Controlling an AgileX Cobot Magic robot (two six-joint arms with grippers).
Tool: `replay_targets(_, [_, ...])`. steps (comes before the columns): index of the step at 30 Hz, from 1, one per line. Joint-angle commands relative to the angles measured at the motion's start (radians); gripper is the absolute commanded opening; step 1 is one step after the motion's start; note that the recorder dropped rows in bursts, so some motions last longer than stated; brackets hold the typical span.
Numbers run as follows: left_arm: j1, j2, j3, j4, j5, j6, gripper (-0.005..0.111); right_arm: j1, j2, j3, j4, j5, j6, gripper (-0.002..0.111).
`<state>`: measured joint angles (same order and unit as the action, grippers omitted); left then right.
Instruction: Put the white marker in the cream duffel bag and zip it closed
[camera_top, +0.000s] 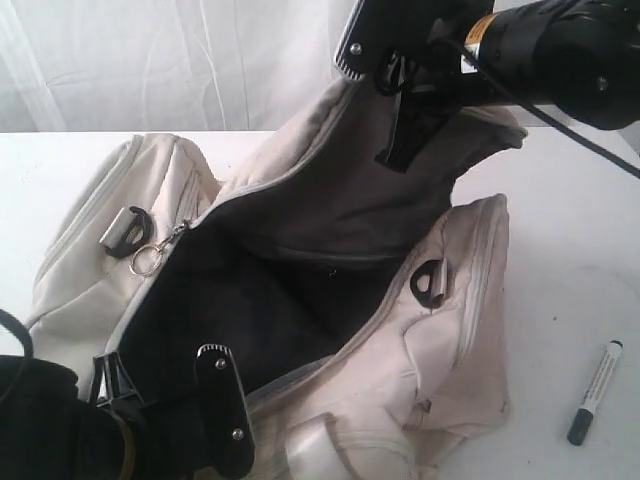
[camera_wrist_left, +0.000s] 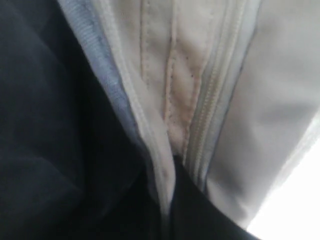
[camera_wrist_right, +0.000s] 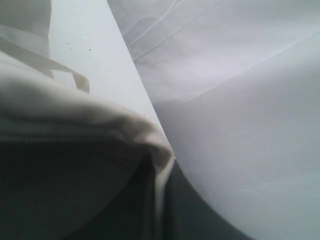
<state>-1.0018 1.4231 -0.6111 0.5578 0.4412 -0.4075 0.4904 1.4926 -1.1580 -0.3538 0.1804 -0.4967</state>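
Note:
The cream duffel bag (camera_top: 440, 370) lies open on the table, showing its dark lining (camera_top: 250, 300). Its curved top flap (camera_top: 330, 170) is held up at the back by my right gripper (camera_top: 385, 90), which is shut on the flap's edge (camera_wrist_right: 160, 150). At the near left, my left gripper (camera_top: 170, 392) is shut on the bag's front rim (camera_wrist_left: 150, 115), beside a grey zipper (camera_wrist_left: 210, 100). The white marker (camera_top: 596, 392), with dark cap and end, lies on the table to the right of the bag, apart from both grippers.
A zip pull with a metal ring (camera_top: 147, 259) hangs at the left of the opening. Black strap loops (camera_top: 430, 282) (camera_top: 125, 230) sit on the bag's sides. The white table (camera_top: 570, 230) runs to a white curtain (camera_top: 150, 60) behind.

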Motion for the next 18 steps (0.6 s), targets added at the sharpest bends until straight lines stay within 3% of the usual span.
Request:
replay_targets(1, [0.002,-0.004,0.051,-0.034,0.051,-0.006,0.000,-0.031,0.010,-0.037,-0.022,-0.050,0.002,0.000])
replay_targets(18, [0.002,-0.004,0.053,-0.034,0.021,-0.008,0.000,-0.033,0.068,-0.087,-0.013,-0.032,-0.031,0.000])
